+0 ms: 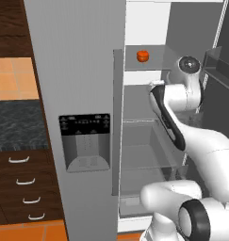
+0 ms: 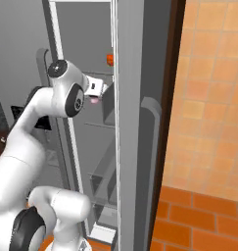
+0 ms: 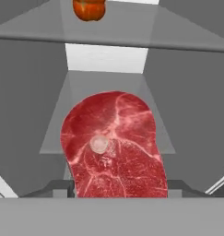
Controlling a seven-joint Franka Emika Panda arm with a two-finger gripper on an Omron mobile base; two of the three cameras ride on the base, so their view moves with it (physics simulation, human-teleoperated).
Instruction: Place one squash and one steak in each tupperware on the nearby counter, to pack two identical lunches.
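Inside the open fridge, the gripper [image 3: 117, 196] holds the flat red steak [image 3: 114, 145] between its part-spread jaws, a squash [image 1: 143, 56] resting on the shelf above, so drawing straight back clear of the shelves looks wisest.

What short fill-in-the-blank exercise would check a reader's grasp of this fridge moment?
1. The arm reaches into the open ____.
2. In the hand view, the steak lies right before the gripper on a ____ shelf.
3. The squash sits on the shelf ____ the steak.
4. The squash's colour is ____.

Missing words: fridge; grey; above; orange-red.
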